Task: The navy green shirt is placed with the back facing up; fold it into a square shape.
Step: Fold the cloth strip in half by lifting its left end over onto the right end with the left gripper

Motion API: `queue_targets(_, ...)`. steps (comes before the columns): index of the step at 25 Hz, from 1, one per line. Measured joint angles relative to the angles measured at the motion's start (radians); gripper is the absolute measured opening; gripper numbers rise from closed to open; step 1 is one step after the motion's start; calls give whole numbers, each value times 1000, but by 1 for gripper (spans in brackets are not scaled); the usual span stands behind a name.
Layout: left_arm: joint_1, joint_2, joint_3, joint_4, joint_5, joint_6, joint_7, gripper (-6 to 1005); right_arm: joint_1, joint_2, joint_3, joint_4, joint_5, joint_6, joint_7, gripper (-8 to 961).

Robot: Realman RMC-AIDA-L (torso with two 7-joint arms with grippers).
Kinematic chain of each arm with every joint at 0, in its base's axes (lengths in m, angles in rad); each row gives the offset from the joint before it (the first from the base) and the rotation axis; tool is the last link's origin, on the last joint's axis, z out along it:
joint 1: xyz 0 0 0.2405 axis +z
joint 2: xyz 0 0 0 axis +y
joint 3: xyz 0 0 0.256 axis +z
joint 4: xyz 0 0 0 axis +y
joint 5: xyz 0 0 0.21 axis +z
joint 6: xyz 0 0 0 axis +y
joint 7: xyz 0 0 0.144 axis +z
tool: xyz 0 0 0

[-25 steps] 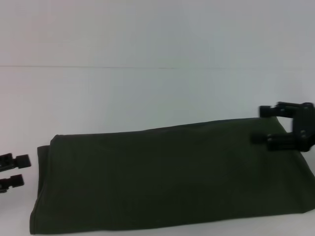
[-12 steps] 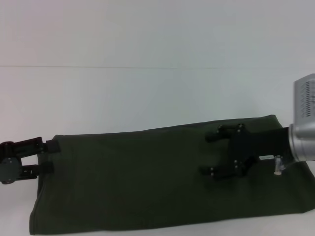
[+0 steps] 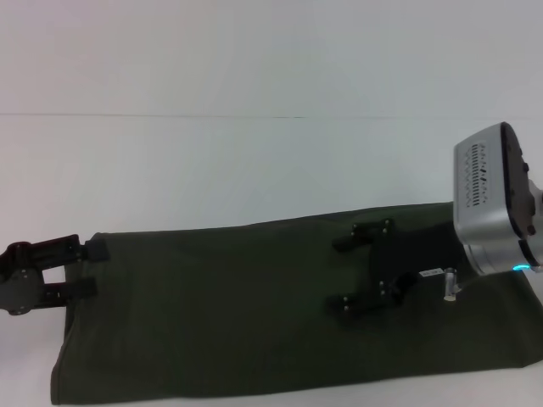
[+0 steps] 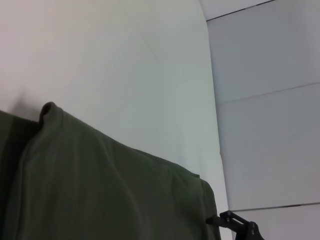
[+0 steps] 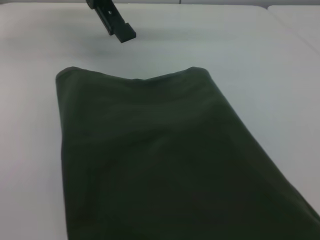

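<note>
Right gripper (image 3: 361, 270) has moved in over the long-folded dark olive-green cloth shirt (image 3: 254, 314), jaws spread, left gripper (image 3: 81, 270) spread at its left edge: end-fold grasp pending.

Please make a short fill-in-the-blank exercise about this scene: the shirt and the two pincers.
1. The navy green shirt lies folded into a long ____ on the white table.
2. The right pincer hangs over the shirt with its fingers ____.
3. The left pincer is open at the shirt's ____ end.

Missing words: strip; open; left
</note>
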Motion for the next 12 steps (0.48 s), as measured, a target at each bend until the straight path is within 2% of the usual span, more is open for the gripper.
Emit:
queue_targets(6,-2,0,14,-5,1,4,0,879,-3,-1,-15,-5,2,-1,25,896)
queue_targets(12,-24,-5,102,-9,3,-34,-39,878,-16,-3,-8,-6,4,-6,42,896)
